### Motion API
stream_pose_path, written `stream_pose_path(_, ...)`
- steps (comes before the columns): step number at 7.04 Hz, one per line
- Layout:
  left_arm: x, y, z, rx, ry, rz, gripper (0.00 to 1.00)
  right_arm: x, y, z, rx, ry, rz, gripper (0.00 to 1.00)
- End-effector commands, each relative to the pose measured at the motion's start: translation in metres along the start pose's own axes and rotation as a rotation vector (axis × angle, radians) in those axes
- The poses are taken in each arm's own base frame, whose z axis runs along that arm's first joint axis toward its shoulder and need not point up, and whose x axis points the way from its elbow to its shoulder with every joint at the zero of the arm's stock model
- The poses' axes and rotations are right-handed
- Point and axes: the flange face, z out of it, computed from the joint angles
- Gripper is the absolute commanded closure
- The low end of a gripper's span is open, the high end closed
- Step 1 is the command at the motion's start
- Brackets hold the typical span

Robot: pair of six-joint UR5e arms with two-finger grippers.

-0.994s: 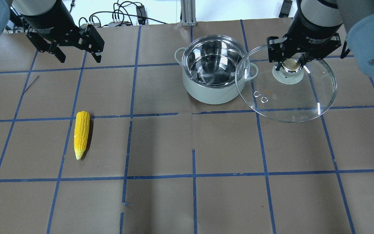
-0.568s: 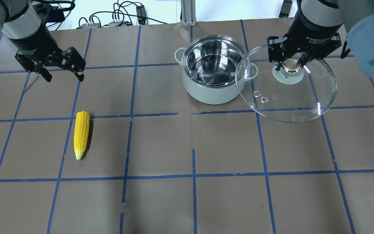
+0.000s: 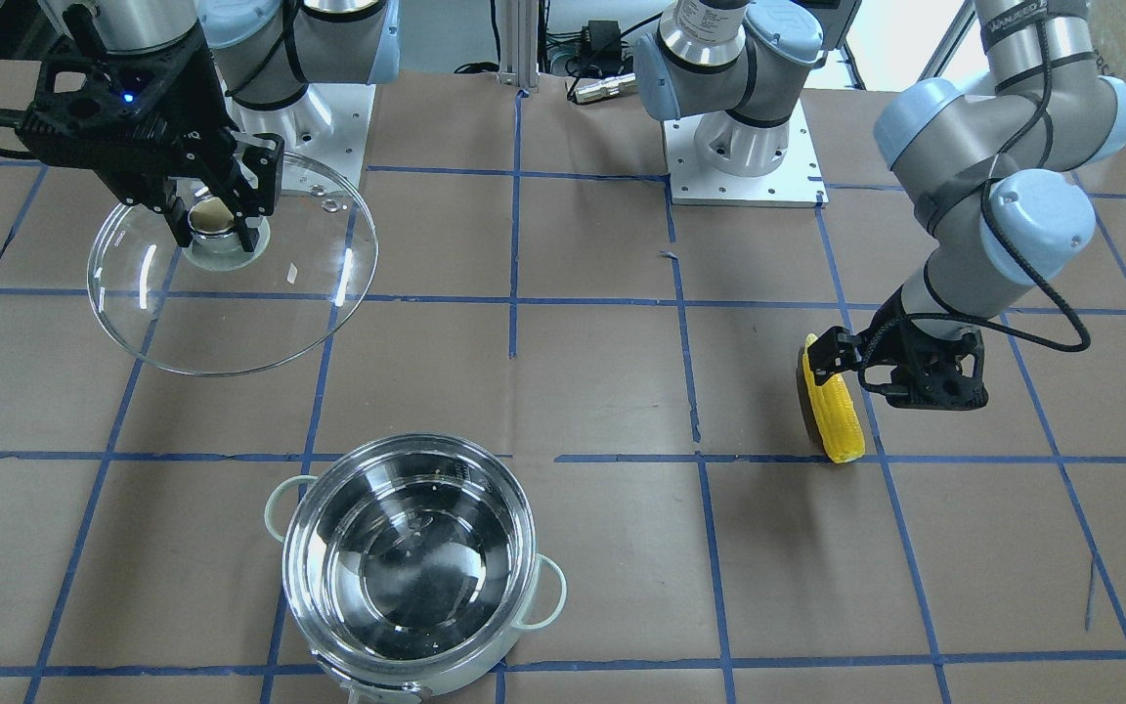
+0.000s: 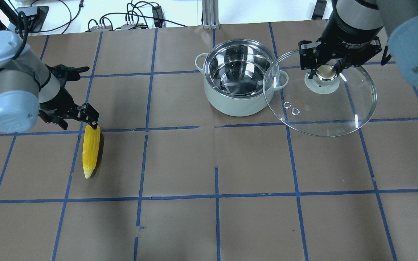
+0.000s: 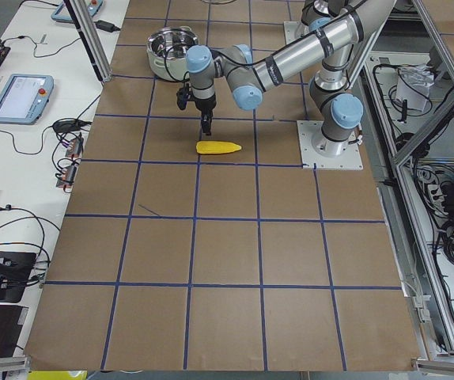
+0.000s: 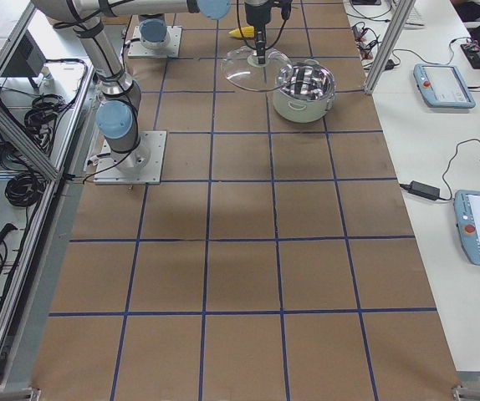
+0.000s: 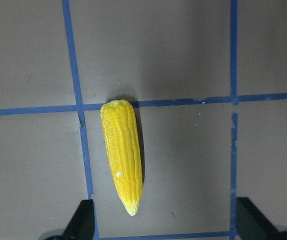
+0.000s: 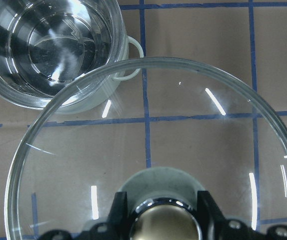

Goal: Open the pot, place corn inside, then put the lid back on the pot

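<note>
The pot (image 4: 238,107) stands open and empty at the back centre; it also shows in the front view (image 3: 524,518) and the right wrist view (image 8: 48,40). My right gripper (image 4: 326,70) is shut on the knob of the glass lid (image 4: 325,112) and holds it raised just right of the pot, its edge over the pot's right handle. The corn (image 4: 91,150) lies flat on the table at the left, tip toward the front. My left gripper (image 4: 79,125) is open, low over the corn's thick end; in the left wrist view the corn (image 7: 122,155) lies ahead of the wide-apart fingers (image 7: 83,220).
Blue tape lines grid the brown table cover. Cables and an aluminium post (image 4: 209,14) sit beyond the far edge. The two arm bases (image 3: 744,147) stand on the robot's side. Tablets (image 5: 21,91) lie on side benches.
My left arm has swung from the back left corner forward and down to the corn's thick end. The right gripper and the lid have not moved.
</note>
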Motion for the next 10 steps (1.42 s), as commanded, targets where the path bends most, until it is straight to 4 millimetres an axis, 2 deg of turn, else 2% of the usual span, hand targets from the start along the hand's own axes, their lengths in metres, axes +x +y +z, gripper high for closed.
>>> stream_pose_path(1, -0.005, -0.008, 0.069, 0.016, -0.011, -0.006, 0.0, 0.0, 0.0, 0.0, 0.0, 0.0, -0.002, 0.83)
stream_pose_path(2, -0.004, -0.007, 0.078, -0.003, -0.005, -0.006, 0.01, 0.0, 0.0, 0.0, 0.0, 0.0, -0.002, 0.83)
stream_pose_path(3, -0.004, -0.004, 0.089, -0.022, 0.002, -0.003, 0.13, 0.0, 0.0, 0.0, 0.0, 0.0, -0.002, 0.83)
stream_pose_path(4, -0.007, -0.008, 0.089, -0.025, -0.022, -0.006, 0.7, 0.0, 0.0, -0.002, 0.003, 0.0, -0.001, 0.83)
stream_pose_path(5, -0.008, -0.008, 0.088, -0.024, -0.027, -0.011, 0.97, 0.0, 0.0, -0.002, 0.003, 0.001, -0.001, 0.83)
stream_pose_path(6, -0.007, -0.009, 0.076, -0.001, -0.038, -0.012, 0.98, 0.0, 0.0, -0.002, 0.003, 0.001, -0.001, 0.83)
stream_pose_path(8, -0.003, -0.023, 0.04, 0.006, -0.056, -0.025, 0.98, 0.0, 0.0, -0.002, 0.003, 0.001, -0.001, 0.83)
stream_pose_path(9, 0.012, -0.027, 0.025, -0.014, -0.047, -0.053, 0.98, 0.0, 0.0, -0.002, 0.003, 0.001, -0.001, 0.83)
stream_pose_path(10, 0.05, -0.036, 0.001, -0.008, -0.057, -0.067, 0.98, 0.0, 0.0, -0.002, 0.003, 0.001, -0.001, 0.83)
